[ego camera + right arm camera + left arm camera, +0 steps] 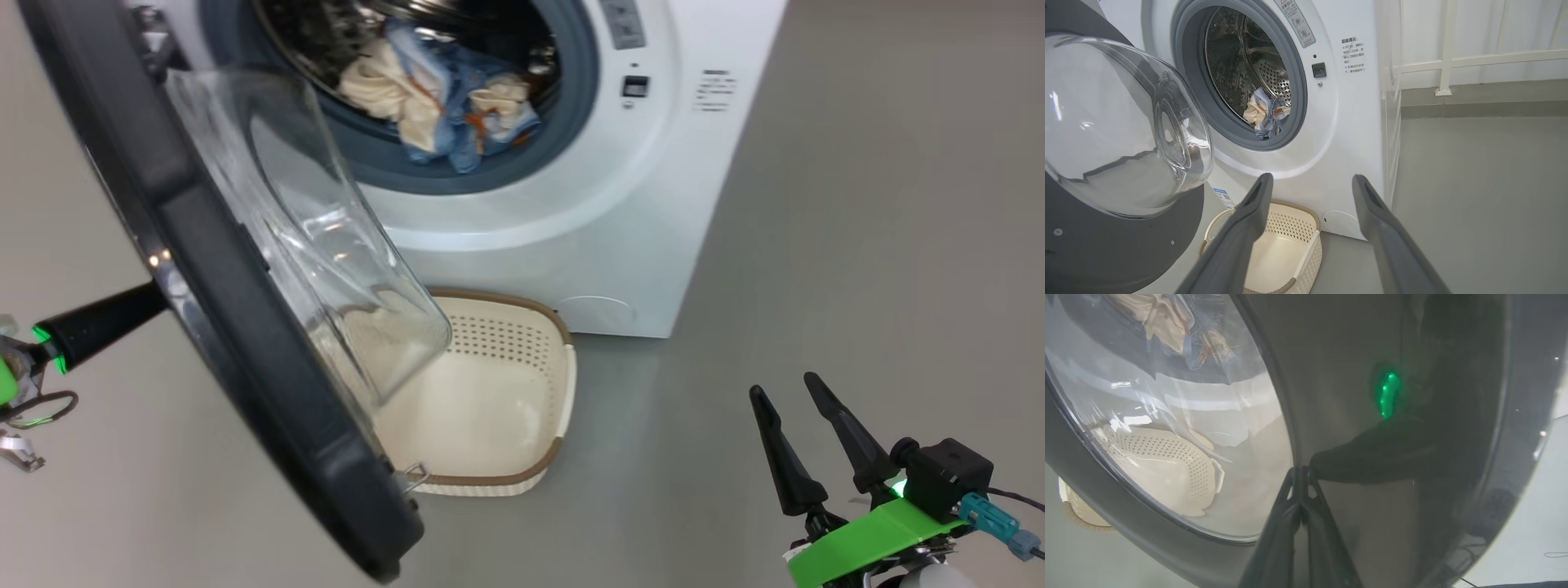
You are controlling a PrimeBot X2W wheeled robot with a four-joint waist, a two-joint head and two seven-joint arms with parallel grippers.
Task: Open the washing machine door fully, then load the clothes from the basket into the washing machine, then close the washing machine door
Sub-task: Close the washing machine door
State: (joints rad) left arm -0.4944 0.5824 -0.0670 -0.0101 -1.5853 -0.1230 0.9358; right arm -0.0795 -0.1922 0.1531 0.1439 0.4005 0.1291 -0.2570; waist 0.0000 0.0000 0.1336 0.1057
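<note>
L jaws closed, tips against washing machine door point(212, 269), R jaws spread wide, empty

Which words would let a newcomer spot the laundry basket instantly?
Start at the big white front-loading washing machine. On the grey floor at its foot sits a small rectangular cream-white plastic basket. Perforated sides and a brown woven-look rim set it apart.

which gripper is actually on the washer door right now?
The left gripper, shut, its tips meeting the glossy outer face of the washing machine door. The right gripper stands open above the floor, well clear of the door.
</note>
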